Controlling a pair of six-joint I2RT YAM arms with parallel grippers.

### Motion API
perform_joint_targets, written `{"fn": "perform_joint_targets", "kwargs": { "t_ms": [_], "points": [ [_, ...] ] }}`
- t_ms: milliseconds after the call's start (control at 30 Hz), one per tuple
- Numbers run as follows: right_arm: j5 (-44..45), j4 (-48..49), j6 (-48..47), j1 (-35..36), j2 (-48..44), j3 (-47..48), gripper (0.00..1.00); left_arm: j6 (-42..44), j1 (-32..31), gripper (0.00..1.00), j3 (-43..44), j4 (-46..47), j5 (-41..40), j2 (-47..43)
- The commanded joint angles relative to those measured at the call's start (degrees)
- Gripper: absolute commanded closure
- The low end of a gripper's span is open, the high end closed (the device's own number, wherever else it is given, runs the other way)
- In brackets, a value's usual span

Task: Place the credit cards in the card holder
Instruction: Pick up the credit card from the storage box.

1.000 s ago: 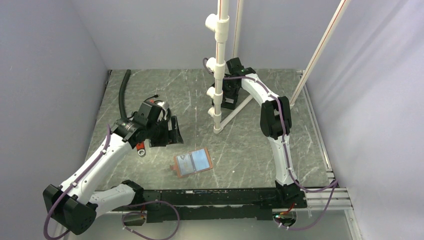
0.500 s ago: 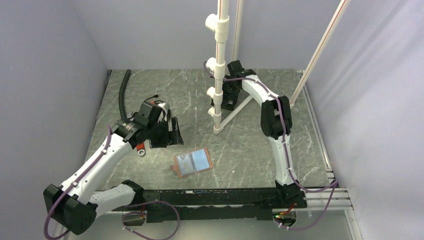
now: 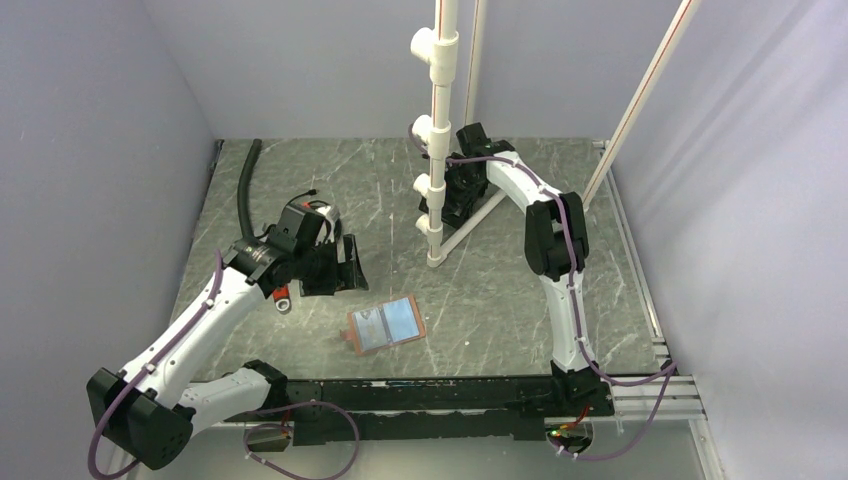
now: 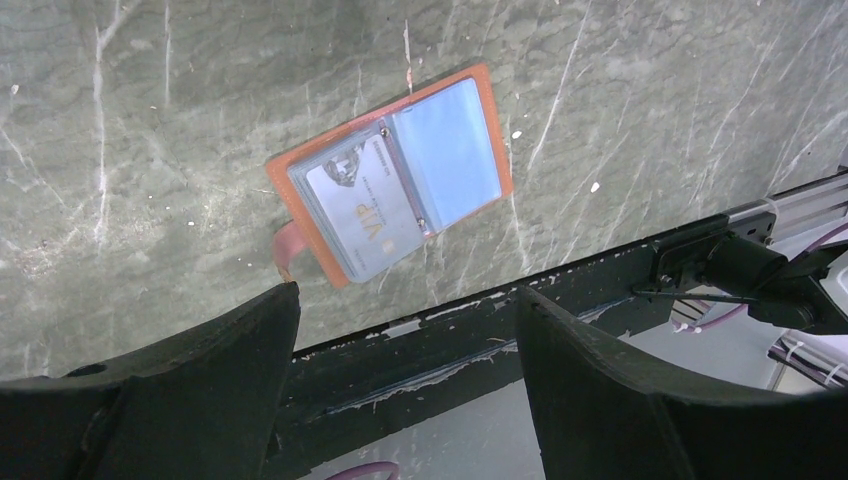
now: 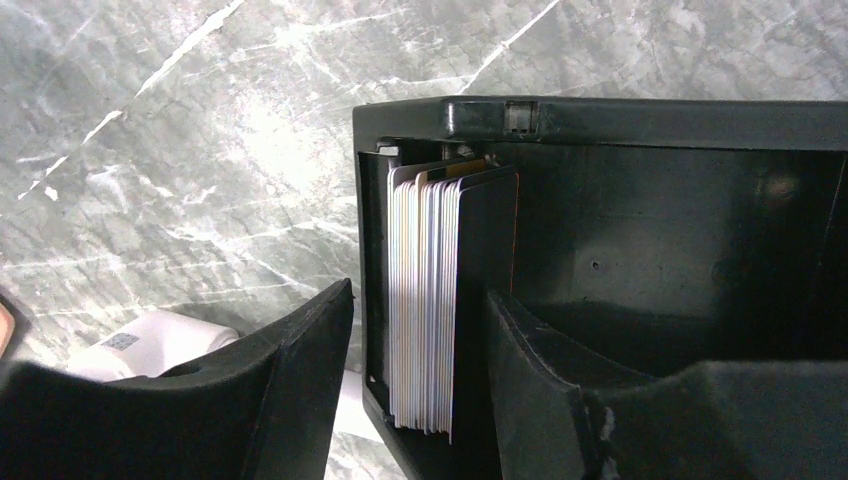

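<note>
While upright, credit cards [image 5: 425, 300] in black box [image 5: 650, 120].

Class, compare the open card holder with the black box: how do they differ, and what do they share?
The card holder is orange-tan and lies flat and open; the black box is dark and deep. The card holder shows two cards face up; the black box keeps a stack of cards on edge. Both hold cards.

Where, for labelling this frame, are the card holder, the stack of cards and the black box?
card holder [image 4: 398, 180]: left wrist view, middle fold.
stack of cards [image 5: 425, 300]: right wrist view, card edges.
black box [image 5: 650, 122]: right wrist view, far rim.
</note>
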Motion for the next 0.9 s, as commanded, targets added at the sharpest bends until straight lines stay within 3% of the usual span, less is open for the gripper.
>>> {"fn": "perform_joint_targets", "kwargs": {
  "t_ms": [0, 400, 867],
  "points": [
    [-2.93, -0.5, 0.55, 0.12, -4.63, -0.28, 0.47, 0.79, 0.23, 0.16, -0.67, 2.04, 1.22, -0.06],
    [-4.25, -1.85, 1.35, -0.06, -4.24, 0.86, 0.59, 1.22, 0.23, 0.16, -0.62, 2.63, 2.06, 0.57],
    [-6.32, -1.83, 1.58, -0.48, -5.57, -0.21, 0.59, 1.35, 0.23, 0.16, -1.06, 3.11, 2.86, 0.66]
  ]
}}
